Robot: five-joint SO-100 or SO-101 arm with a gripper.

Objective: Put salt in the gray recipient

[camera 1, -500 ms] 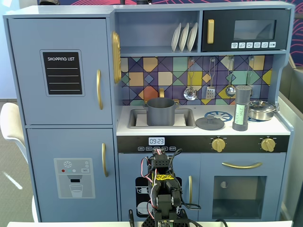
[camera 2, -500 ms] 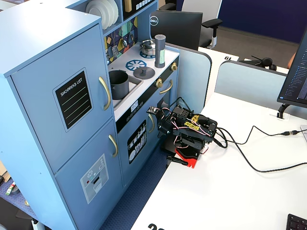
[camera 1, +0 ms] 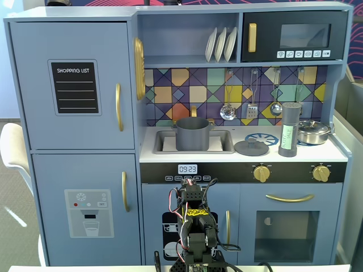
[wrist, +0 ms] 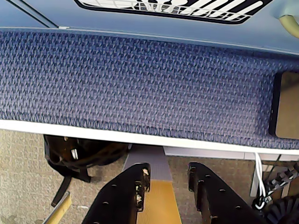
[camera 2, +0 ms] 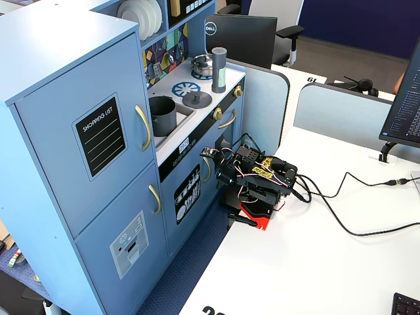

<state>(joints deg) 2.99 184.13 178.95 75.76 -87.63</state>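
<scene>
- Set against the pictures from half a second before, nothing had visibly changed: the arm sat folded low in the bottom centre of a fixed view, in the same pose as before, and no item on the counter had shifted.
- That stillness suggested the task had barely begun; the reach toward the counter was, by my judgement, still to come.
- The gripper showed at the bottom centre of the wrist view, its two dark fingers apart with a narrow gap and nothing between them, so it was slightly open and empty.
- It pointed down past the table edge at blue carpet and the foot of the toy kitchen, well away from anything it needed.
- The salt stood upright on the counter at the right of that fixed view, just beside the steel pan and near the lid; in the other fixed view it stood in the upper centre.
- The pot sat in the sink, centre of the frame, open-topped and apart from the salt, with the lid lying between them.
- The next move probably called for raising the arm well up to counter height and rightward to the salt.
</scene>
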